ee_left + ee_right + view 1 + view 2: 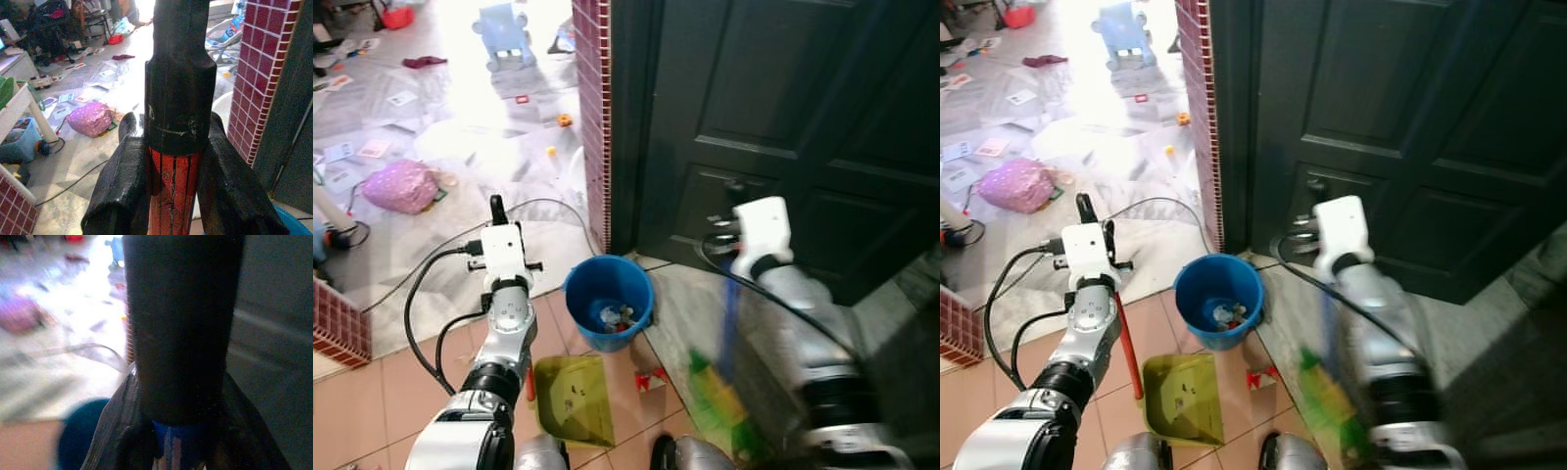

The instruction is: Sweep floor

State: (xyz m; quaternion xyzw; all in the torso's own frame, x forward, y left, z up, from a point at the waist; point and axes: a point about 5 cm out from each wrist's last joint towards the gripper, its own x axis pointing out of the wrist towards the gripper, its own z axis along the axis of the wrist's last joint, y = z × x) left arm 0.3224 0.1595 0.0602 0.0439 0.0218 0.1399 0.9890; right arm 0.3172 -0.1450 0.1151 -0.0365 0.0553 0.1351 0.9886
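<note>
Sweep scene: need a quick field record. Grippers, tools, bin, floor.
left gripper: shut on red dustpan handle
right gripper: shut on blue broom handle, blurred
dustpan: yellow-green, on tiled floor, bits of debris in it
broom head: green, blurred, right of dustpan
bucket: blue, by dark door, trash inside
beyond: pink bag, scattered litter

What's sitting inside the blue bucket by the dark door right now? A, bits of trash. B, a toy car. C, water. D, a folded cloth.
A: small mixed scraps of litter lie on the bottom of the blue bucket, beside the yellow-green dustpan.
</note>
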